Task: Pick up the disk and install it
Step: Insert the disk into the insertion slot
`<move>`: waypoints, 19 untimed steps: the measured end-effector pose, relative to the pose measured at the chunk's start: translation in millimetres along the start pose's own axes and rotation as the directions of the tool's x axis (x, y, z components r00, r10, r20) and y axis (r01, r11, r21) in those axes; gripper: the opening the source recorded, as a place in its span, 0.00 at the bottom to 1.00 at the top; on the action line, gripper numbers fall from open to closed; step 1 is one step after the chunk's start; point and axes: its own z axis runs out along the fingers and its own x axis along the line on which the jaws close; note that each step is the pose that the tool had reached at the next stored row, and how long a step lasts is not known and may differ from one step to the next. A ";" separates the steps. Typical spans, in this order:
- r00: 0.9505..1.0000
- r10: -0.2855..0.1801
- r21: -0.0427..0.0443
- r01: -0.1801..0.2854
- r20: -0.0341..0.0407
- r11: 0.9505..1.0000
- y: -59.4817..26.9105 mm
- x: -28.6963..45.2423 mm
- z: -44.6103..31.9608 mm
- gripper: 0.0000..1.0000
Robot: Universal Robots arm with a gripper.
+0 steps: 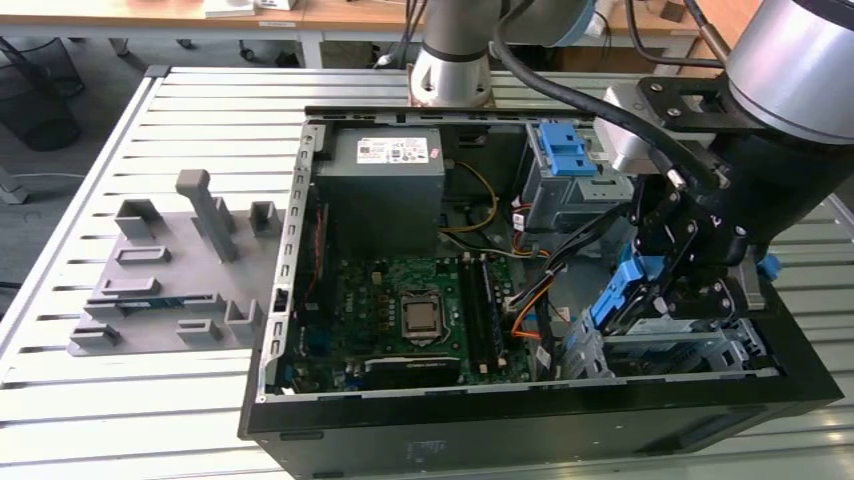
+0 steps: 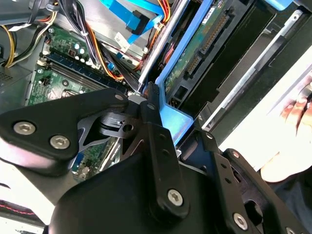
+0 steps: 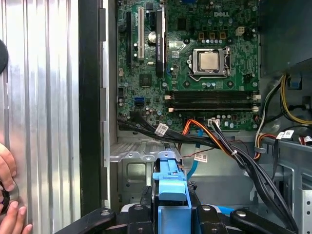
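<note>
The gripper (image 3: 170,201) is holding the disk (image 1: 622,292) on edge, its black fingers (image 3: 145,200) on either side of the thin blue bracket that frames the drive. In the second wrist view the disk's green circuit-board face and its connector are showing inside that bracket. In the exterior view the disk is hanging tilted inside the open computer case (image 1: 274,300), at the exterior view's right, just above the bare metal drive cage (image 1: 694,345) in the case's near corner; whether it is touching the cage is not clear. Orange, yellow and black cables (image 3: 229,148) are running between the cage and the green motherboard (image 1: 414,300), and the grey power supply (image 1: 387,185) is sitting at the far end of the case. The case is standing on a slatted metal table (image 1: 147,150), with a grey moulded fixture (image 1: 174,270) lying right beside it at the exterior view's left. In the first wrist view a person's hand (image 3: 6,168) is resting on the table beside the case's black wall.
</note>
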 end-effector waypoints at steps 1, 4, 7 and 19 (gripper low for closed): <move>1.000 0.000 0.000 0.000 0.000 1.000 0.0 0.0 1.0 0.36; 1.000 0.000 0.000 0.000 0.000 1.000 0.0 0.0 3.8 0.36; 1.000 0.000 0.000 0.000 0.000 1.000 0.0 0.0 6.5 0.36; 1.000 0.000 0.000 0.000 0.000 1.000 0.0 -0.1 17.0 0.36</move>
